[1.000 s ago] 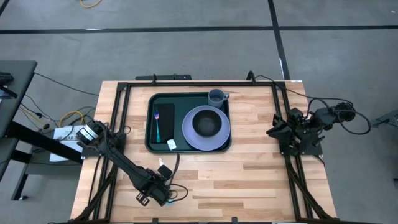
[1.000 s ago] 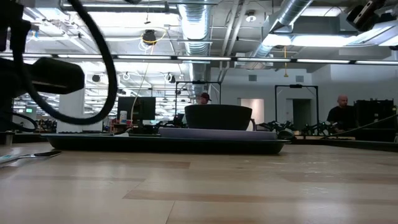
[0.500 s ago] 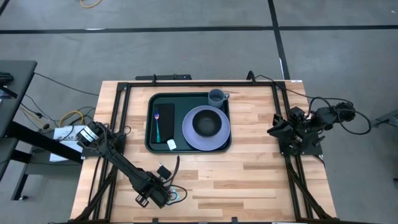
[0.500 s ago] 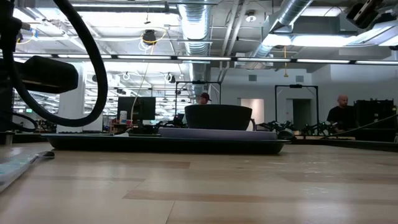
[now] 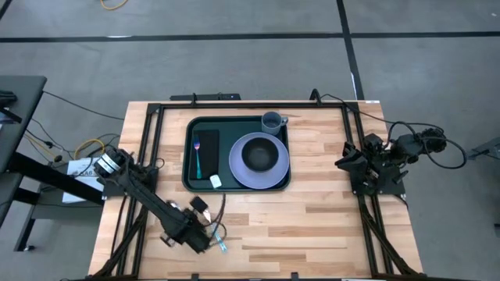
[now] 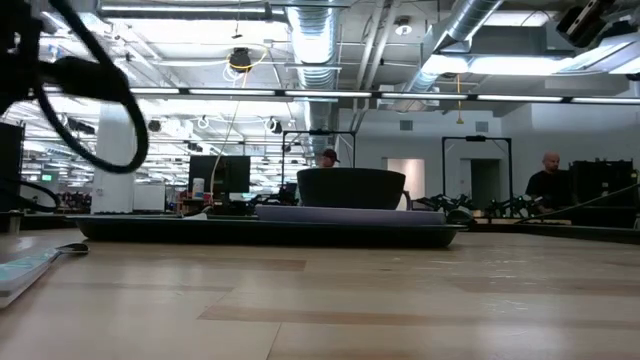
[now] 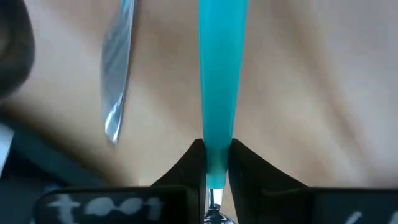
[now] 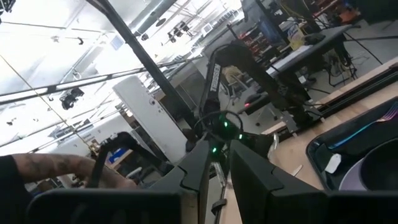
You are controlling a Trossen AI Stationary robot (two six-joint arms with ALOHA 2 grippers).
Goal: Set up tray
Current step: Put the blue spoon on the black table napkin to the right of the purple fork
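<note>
The dark green tray (image 5: 186,156) sits mid-table and carries a purple plate (image 5: 273,176) with a dark bowl (image 5: 259,154), a cup (image 5: 271,120), and a teal-handled fork (image 5: 198,152) on a black napkin (image 5: 209,148). Near the table's front left, my left gripper (image 5: 212,238) (image 7: 216,146) points down, shut on a teal-handled utensil (image 5: 223,247). A silver blade (image 7: 117,68) lies beside it on the wood. My right gripper (image 5: 344,164) (image 8: 216,152) waits at the table's right edge, slightly open, with nothing in it. My left gripper pinches the teal handle at its narrow end (image 7: 217,134), just where the metal neck begins, between its two fingers (image 7: 186,165). The fingers come from above and lie across the handle. The handle runs out away from them; whether it is clear of the wood I cannot tell.
A small white item (image 5: 215,181) lies in the tray's near corner. A teal-handled utensil (image 6: 30,270) with a metal tip shows low at the left of the low view. Black rails (image 5: 234,104) frame the table. Bare wood (image 5: 312,226) spreads between tray and front edge.
My left gripper has risen from the wood at the front left and tipped more steeply downward. In the low view its dark body has climbed toward the top left corner. The teal handle now sticks out beside the fingers toward the near right.
</note>
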